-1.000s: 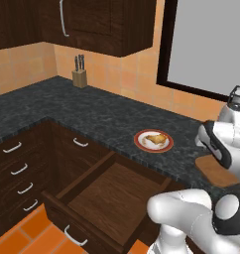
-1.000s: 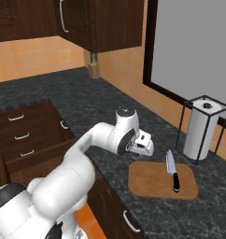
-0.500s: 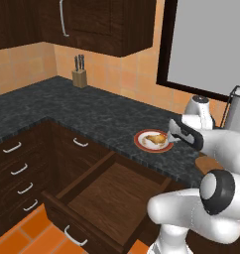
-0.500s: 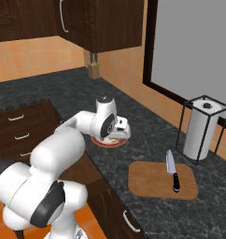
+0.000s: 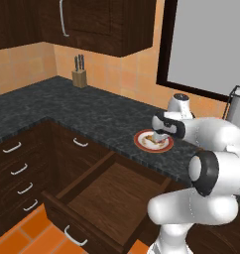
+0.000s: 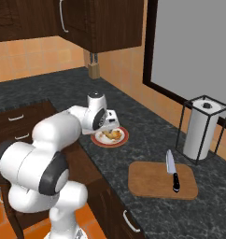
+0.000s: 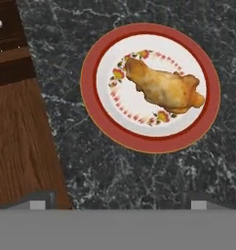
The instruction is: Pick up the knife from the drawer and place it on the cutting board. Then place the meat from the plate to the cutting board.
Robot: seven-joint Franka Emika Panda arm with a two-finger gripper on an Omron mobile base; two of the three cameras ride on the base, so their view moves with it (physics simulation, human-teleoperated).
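The drawer is left pulled open at the near edge, emptied of the knife, which is already laid on the board. The gripper is hung just above the plate in the right base view, evidently lined up for the meat. Its fingertips are seen spread wide and empty. The board and knife are shown in the right base view, the drawer's bare floor in the left.
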